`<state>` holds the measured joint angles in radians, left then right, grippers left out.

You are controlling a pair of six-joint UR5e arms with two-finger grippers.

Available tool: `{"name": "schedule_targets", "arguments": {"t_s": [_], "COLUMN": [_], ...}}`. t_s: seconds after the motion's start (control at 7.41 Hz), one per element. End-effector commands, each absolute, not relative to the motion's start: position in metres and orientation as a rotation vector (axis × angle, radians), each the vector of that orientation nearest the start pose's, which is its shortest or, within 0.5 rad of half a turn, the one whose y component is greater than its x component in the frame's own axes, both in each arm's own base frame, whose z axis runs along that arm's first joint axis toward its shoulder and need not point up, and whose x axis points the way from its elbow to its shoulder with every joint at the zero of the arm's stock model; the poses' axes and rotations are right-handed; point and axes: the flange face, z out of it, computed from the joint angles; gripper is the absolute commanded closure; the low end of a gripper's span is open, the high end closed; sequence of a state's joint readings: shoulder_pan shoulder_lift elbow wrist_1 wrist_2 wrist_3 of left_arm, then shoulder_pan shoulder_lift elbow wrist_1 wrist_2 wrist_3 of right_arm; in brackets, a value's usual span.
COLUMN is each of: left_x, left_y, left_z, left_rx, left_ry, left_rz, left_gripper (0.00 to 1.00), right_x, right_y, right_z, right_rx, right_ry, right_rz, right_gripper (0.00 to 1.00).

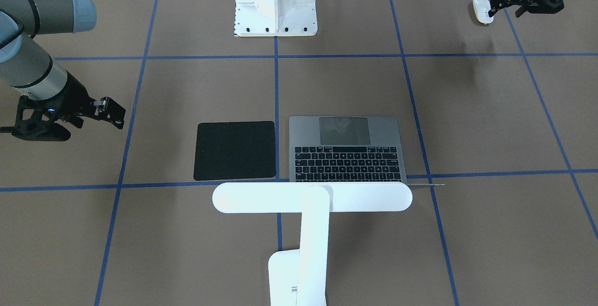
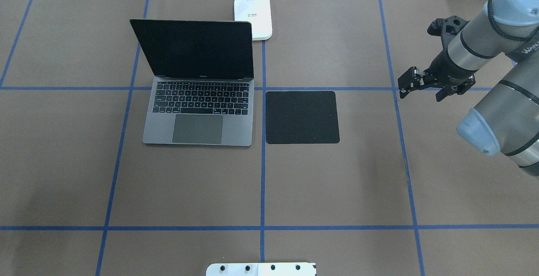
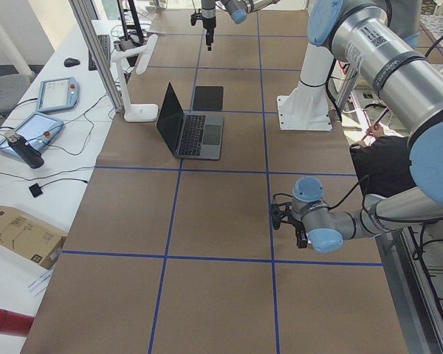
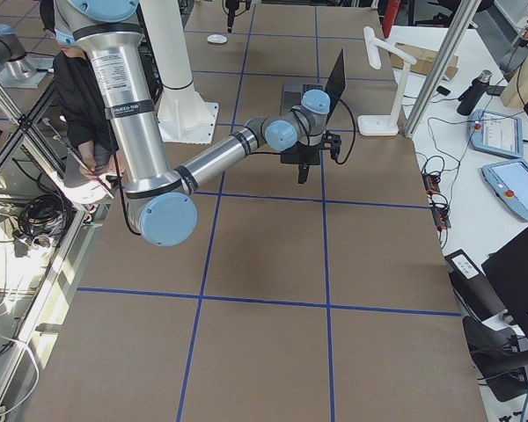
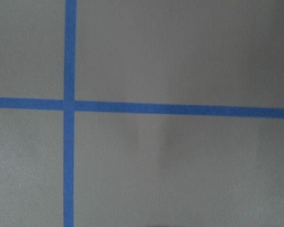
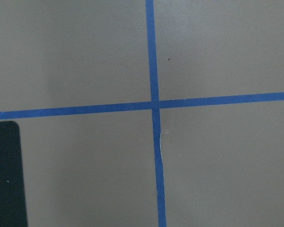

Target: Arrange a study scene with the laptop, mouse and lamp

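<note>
Honestly, most of this looks sorted. In the overhead view the laptop (image 2: pixel 198 111) sits open at about 10 o'clock from the middle of the worktop (image 2: pixel 337 183). The lamp (image 1: pixel 312 197) stands just behind it at 12, and the black pad (image 2: pixel 302 117) lies just beside it at 3.

What's left, I reckon, is the mouse (image 1: pixel 482 10). In the front-facing view it's way up at 1 o'clock, well apart from everything else. The left end effector (image 1: pixel 504 11) is right by it, fingers spread and gripping nothing as far as I can see. The right end effector (image 2: pixel 421 90) hovers released too, at 3 o'clock from the pad in the overhead.

My tip: straddle the mouse's long sides and get low before closing, since it's glossy and flat. Then carry it level and set it mid-pad, not on the edge.
</note>
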<state>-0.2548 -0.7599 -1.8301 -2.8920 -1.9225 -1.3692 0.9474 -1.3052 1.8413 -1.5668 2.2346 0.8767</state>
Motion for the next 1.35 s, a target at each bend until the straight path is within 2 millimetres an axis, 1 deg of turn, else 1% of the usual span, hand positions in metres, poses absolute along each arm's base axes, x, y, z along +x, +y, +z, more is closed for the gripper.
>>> {"name": "schedule_targets", "arguments": {"t_s": [0.0,0.4,0.54,0.81,0.94,1.08,1.21], "left_x": [0.145,0.153,0.155,0.167,0.180,0.188,0.189], "left_y": [-0.122,-0.111,-0.108,-0.102,-0.098,-0.094,-0.092], "left_z": [0.658,0.662,0.664,0.671,0.679,0.683,0.688], "left_rx": [-0.199,-0.232,-0.240,-0.247,-0.244,-0.250,-0.240], "left_ry": [0.812,0.796,0.789,0.777,0.771,0.765,0.753], "left_rz": [0.169,0.238,0.251,0.264,0.267,0.265,0.274], "left_gripper": [0.00,0.00,0.00,0.00,0.00,0.00,0.00], "right_x": [-0.277,-0.278,-0.277,-0.279,-0.279,-0.279,-0.279], "right_y": [-0.505,-0.505,-0.505,-0.504,-0.504,-0.504,-0.504], "right_z": [0.387,0.388,0.394,0.395,0.395,0.395,0.395], "right_rx": [-0.076,-0.080,-0.088,-0.091,-0.090,-0.090,-0.090], "right_ry": [-0.843,-0.843,-0.836,-0.835,-0.834,-0.834,-0.834], "right_rz": [0.053,0.052,0.055,0.054,0.054,0.054,0.054], "right_gripper": [0.00,0.00,0.00,0.00,0.00,0.00,0.00]}}
